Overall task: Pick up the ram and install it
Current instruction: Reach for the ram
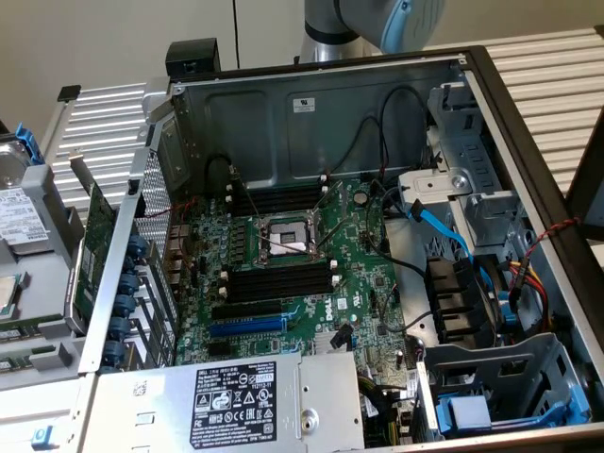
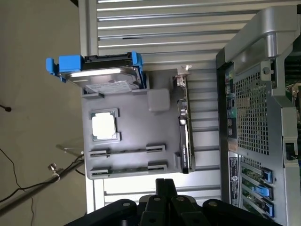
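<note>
Two ram sticks lie edge-up in holders on a grey tray [image 2: 136,117], one [image 2: 127,150] beside the other [image 2: 128,168], with the second at the tray's rim. My gripper [image 2: 164,182] hovers high above the tray, shut, with nothing between its dark fingers. In the exterior view the tray [image 1: 38,283] sits at the left beside the open computer case [image 1: 321,113], and a ram stick [image 1: 28,327] shows as a thin green strip. The black memory slots [image 1: 278,281] flank the CPU socket [image 1: 286,236] on the motherboard. Part of the arm [image 1: 377,24] shows behind the case.
The tray also carries a hard drive in a blue bracket [image 2: 101,75], a CPU [image 2: 104,126] and a green expansion card standing on edge [image 2: 186,127]. The case's perforated rear wall [image 2: 254,108] rises close by. Cables [image 1: 444,231] and a power supply [image 1: 236,396] crowd the case.
</note>
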Controlling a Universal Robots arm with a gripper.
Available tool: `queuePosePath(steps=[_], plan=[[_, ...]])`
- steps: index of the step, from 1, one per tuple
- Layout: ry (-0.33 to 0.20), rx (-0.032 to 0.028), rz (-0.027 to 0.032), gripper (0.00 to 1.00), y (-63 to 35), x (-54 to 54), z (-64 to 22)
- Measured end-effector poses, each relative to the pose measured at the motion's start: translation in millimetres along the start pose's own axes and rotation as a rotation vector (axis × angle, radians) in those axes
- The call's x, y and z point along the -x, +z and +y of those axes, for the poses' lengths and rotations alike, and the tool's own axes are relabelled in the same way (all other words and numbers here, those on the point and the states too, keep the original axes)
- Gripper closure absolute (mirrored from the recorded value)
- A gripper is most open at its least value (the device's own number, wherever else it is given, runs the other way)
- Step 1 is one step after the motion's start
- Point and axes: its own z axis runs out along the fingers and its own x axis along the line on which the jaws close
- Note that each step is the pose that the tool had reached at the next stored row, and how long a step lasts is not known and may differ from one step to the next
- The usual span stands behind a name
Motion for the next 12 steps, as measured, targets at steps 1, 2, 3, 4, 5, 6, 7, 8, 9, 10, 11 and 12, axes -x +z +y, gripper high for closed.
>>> queuePosePath(steps=[1,2,3,4,5,6,7,8,9,10,11,12], plan=[[0.0,-0.0002,0.0018,0.89,0.0,-2.2,-0.2],[0.0,-0.0003,0.0033,0.89,0.0,-4.3,-0.3],[0.0,-0.0004,0.0042,0.89,0.0,-6.5,-0.5],[0.0,-0.0004,0.0047,0.89,0.0,-8.7,-0.6],[0.0,-0.0005,0.0049,0.89,0.0,-10.7,-0.8],[0.0,-0.0004,0.0048,0.89,0.1,-12.8,-0.9],[0.0,-0.0004,0.0049,0.89,0.1,-14.9,-1.1],[0.0,-0.0004,0.0049,0.89,0.1,-17.2,-1.2],[0.0,-0.0003,0.0048,0.89,0.2,-19.8,-1.4],[0.0,-0.0004,0.0049,0.89,0.1,-22.3,-1.6],[0.0,-0.0004,0.0048,0.89,0.2,-24.4,-1.7],[0.0,-0.0004,0.0049,0.89,0.1,-26.1,-1.9]])
